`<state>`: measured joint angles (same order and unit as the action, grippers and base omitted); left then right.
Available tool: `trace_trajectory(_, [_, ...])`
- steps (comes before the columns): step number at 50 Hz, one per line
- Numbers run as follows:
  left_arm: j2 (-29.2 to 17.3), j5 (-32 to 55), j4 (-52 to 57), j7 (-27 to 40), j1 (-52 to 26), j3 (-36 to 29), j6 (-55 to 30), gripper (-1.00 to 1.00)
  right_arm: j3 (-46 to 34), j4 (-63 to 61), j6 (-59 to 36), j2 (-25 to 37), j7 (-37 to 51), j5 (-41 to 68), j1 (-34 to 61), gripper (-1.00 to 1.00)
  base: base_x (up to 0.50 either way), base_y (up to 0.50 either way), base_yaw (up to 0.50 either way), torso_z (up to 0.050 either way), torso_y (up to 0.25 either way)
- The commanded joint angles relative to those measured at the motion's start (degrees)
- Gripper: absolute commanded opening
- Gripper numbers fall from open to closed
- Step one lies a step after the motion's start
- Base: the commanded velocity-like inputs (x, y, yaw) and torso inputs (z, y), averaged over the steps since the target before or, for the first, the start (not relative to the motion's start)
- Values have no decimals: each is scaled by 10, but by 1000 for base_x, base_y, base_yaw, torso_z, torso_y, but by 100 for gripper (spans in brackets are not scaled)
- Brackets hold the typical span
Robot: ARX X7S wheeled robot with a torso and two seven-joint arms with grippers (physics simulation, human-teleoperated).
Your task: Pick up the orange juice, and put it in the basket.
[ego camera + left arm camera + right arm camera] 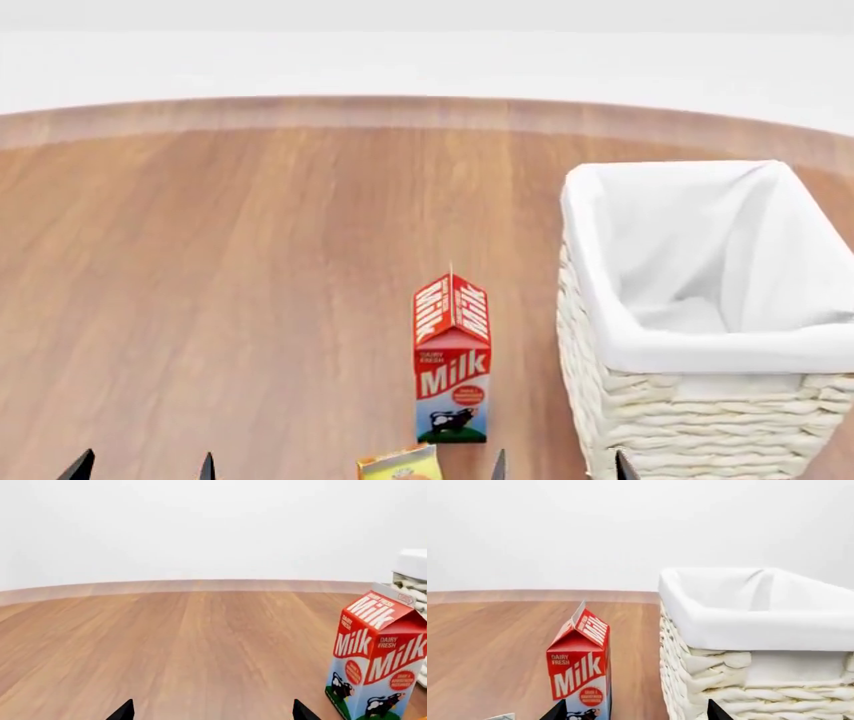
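Only the yellow gable top of the orange juice (399,466) shows, at the bottom edge of the head view, just in front of the milk carton. The cream wicker basket (694,350) with white lining stands at the right, and also fills the right half of the right wrist view (747,630). My left gripper (143,467) is open and empty, left of the juice; in its wrist view (213,711) the two fingertips show over bare wood, with the milk carton and the basket's edge at the right. My right gripper (561,466) is open and empty, between the juice and the basket; its wrist view (637,711) looks between the milk carton and the basket.
A red-and-white Milk carton (451,360) stands upright left of the basket, and shows in the left wrist view (377,660) and the right wrist view (579,665). The wooden table (200,280) stretches left and back to a curved far edge.
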<state>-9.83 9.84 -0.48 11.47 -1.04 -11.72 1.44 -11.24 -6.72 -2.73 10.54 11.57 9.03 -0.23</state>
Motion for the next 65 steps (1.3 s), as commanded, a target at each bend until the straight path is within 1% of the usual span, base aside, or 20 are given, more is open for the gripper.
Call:
trace_trajectory(1, [-3,3,0,4,-1,-4,1,100,-4,-11,-5,5,7,-1,-5,100,215,0,0,0,0])
trace_trajectory(11, [-5,5,-1,6,-1,-7,2,100,-13,-22,-1,6,8,1,-10,100,65,0,0,0,0])
trace_trajectory(27, [-9,9,-1,11,-2,-12,3,100,-45,-70,40,17,8,3,-79,100,0,0,0,0,0])
trace_trajectory(29, [-10,10,-1,11,-2,-12,3,100,-55,-64,58,16,6,-1,-94,100,0,0,0,0,0])
trace_trajectory(35, [-11,11,-1,13,-2,-14,3,100,-67,-72,73,19,8,-5,-112,100,0,0,0,0,0])
trace_trajectory(36, [-11,11,-1,13,-3,-14,3,100,-115,-25,143,10,9,-66,-145,100,0,0,0,0,0])
trace_trajectory(45, [-13,13,-1,15,-3,-17,4,100,-124,-3,160,9,13,-71,-143,100,0,0,0,0,0])
trace_trajectory(53, [-15,15,-2,17,-3,-19,5,100,-130,-3,156,9,14,-70,-141,100,0,0,0,0,0])
trace_trajectory(65, [-17,17,-2,20,-4,-22,6,100,-139,49,165,-1,15,-72,-107,100,0,0,0,0,0])
